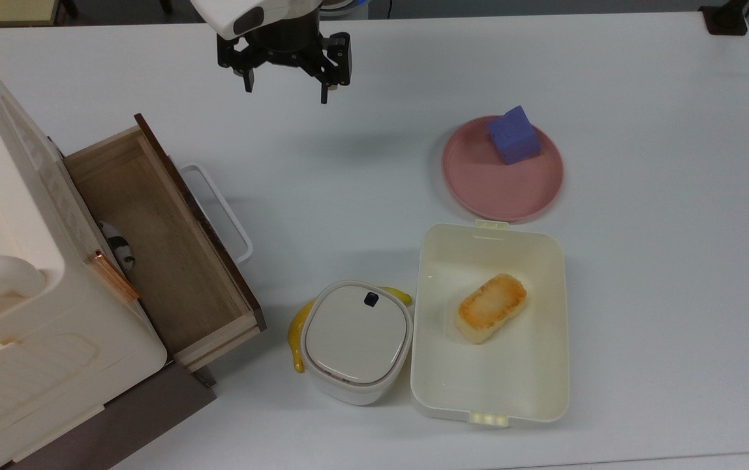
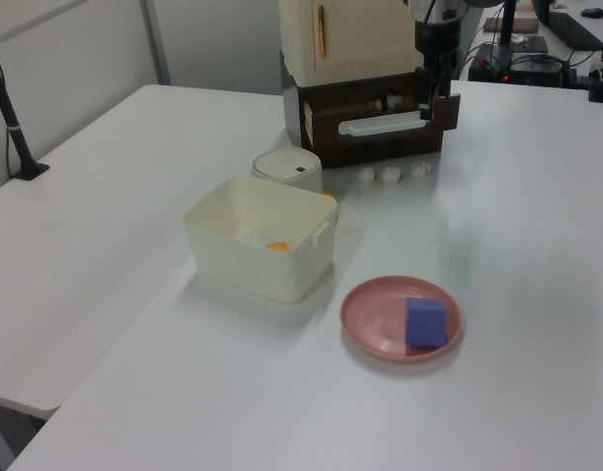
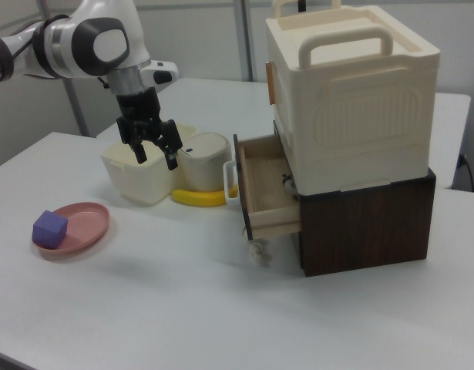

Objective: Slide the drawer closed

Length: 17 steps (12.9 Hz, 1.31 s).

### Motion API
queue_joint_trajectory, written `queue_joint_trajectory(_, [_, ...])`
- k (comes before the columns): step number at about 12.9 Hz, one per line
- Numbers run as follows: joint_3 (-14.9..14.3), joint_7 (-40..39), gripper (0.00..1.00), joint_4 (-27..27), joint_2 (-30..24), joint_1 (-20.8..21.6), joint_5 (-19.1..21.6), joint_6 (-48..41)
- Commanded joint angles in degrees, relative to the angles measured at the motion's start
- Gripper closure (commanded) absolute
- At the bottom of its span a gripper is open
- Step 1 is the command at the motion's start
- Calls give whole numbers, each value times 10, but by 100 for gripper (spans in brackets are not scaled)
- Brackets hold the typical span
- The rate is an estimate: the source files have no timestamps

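The drawer (image 1: 166, 254) stands pulled out of the cream cabinet (image 1: 2, 261): a light wooden box with a dark brown front panel and a white loop handle (image 1: 221, 209). Something small, black and white, lies at its back (image 1: 118, 250). The drawer also appears in the right view (image 3: 266, 189), and its front faces the left view (image 2: 379, 123). My gripper (image 1: 285, 93) hangs open and empty above the table, beyond the drawer's far end, apart from the handle. In the right view the gripper (image 3: 157, 159) is left of the drawer, in front of the lunch box.
A cream lunch box (image 1: 547, 391) holding a toasted bread piece (image 1: 490, 308) sits beside a white lidded container (image 1: 356, 339) and a banana (image 1: 296, 333). A pink plate (image 1: 485, 189) carries a purple cube (image 1: 513, 135). Small white objects (image 2: 391, 174) lie before the cabinet's brown base.
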Motion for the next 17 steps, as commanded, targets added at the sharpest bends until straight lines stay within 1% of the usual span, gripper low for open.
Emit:
queue_joint_trajectory(1, [-9,-14,0,-8,-7,1,11,-2])
queue_joint_trajectory(5, [-9,-11,0,-9,-7,0,12,0])
queue_joint_trajectory(6, [-9,-10,2,-9,-6,0,13,0])
queue_joint_trajectory(7, [-9,-10,14,-9,-6,-1,21,0])
queue_joint_trajectory(8, [-10,-7,29,-8,-5,-1,30,1])
queue_joint_trajectory(9, [-10,1,47,-8,-5,-1,37,4])
queue_joint_trajectory(10, [-10,48,56,-8,-6,-2,43,19])
queue_joint_trajectory(11, [-10,137,65,-9,-5,-3,44,48])
queue_joint_trajectory(12, [-10,204,71,-9,-2,-4,44,70])
queue_joint_trajectory(14, [-10,309,72,-9,19,-8,43,86])
queue_joint_trajectory(17, [-10,395,73,-5,58,-8,36,117])
